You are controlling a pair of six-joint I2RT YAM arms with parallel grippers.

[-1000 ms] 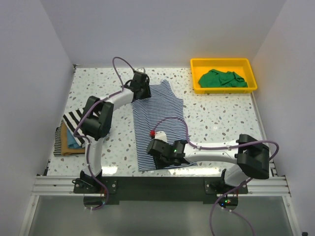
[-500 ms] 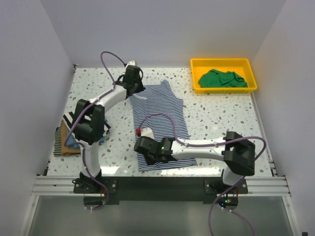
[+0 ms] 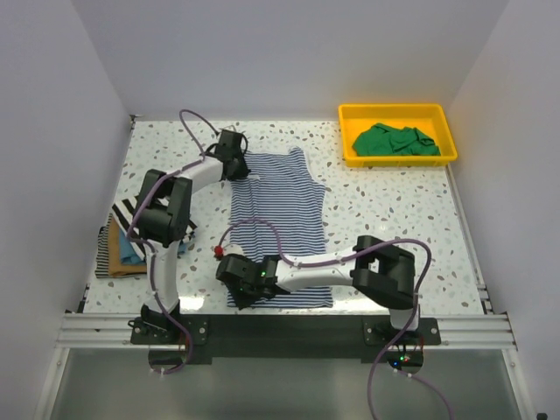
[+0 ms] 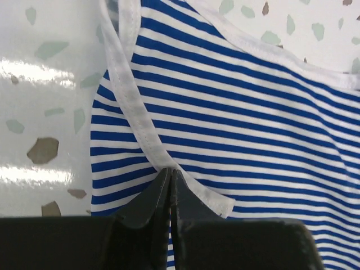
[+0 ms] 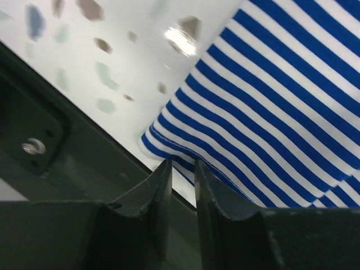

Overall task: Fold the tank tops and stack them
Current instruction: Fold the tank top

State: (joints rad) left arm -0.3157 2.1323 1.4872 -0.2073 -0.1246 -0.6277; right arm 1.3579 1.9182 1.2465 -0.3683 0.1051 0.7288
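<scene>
The thin navy-white striped tank top [image 3: 280, 219] lies flat in the middle of the table, straps at the far end. My left gripper [image 3: 238, 166] is at its far left strap. In the left wrist view the left gripper [image 4: 170, 170] is shut on the white strap binding [image 4: 130, 95]. My right gripper [image 3: 241, 284] is low at the near left corner of the hem. In the right wrist view the right gripper [image 5: 183, 163] is just at the hem [image 5: 169, 149], its jaws a narrow slit apart. A green tank top [image 3: 394, 140] lies crumpled in the yellow tray.
The yellow tray [image 3: 398, 108] stands at the far right. A folded stack sits at the left edge, with a bold black-white striped top [image 3: 131, 214] over blue [image 3: 129, 249] and tan [image 3: 118, 260] ones. The dark front rail [image 5: 56, 129] runs just beside the right gripper.
The left gripper moved left to the top's far left strap and closed on it. The right arm swept left along the near hem to its left corner, and its jaws narrowed.
</scene>
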